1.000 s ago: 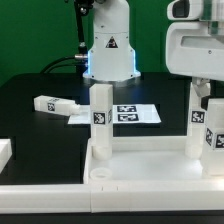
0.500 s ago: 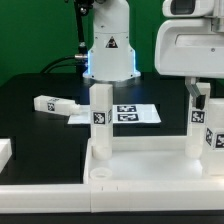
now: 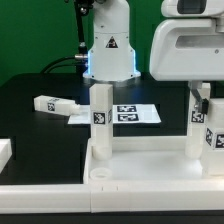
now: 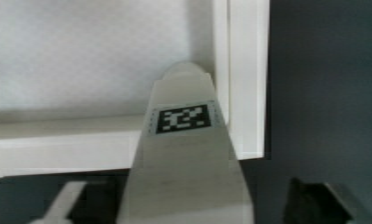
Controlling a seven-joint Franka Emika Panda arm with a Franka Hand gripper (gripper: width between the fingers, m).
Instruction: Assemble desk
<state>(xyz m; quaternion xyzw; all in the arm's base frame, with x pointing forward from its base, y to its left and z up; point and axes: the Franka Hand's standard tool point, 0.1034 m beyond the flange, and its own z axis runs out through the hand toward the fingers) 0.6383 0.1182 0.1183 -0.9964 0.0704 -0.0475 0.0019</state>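
The white desk tabletop [image 3: 150, 170] lies across the front of the exterior view, rim up. Three white square legs with tags stand upright in it, one on the left [image 3: 100, 118] and two on the right [image 3: 198, 122]. My gripper [image 3: 198, 92] hangs over a right-hand leg's top, its bulky white body filling the upper right. In the wrist view that leg [image 4: 186, 160] runs up between my fingers [image 4: 58, 205], with a dark gap on each side, so the jaws are open around it. The tabletop rim [image 4: 247, 80] shows beyond the leg.
A loose white leg [image 3: 55, 103] lies on the black table at the exterior view's left. The marker board [image 3: 130, 113] lies behind the standing legs. Another white part [image 3: 5, 155] sits at the left edge. The robot base [image 3: 108, 45] stands at the back.
My gripper's body has shifted toward the exterior view's left and looks larger. The standing legs and the loose leg have not moved.
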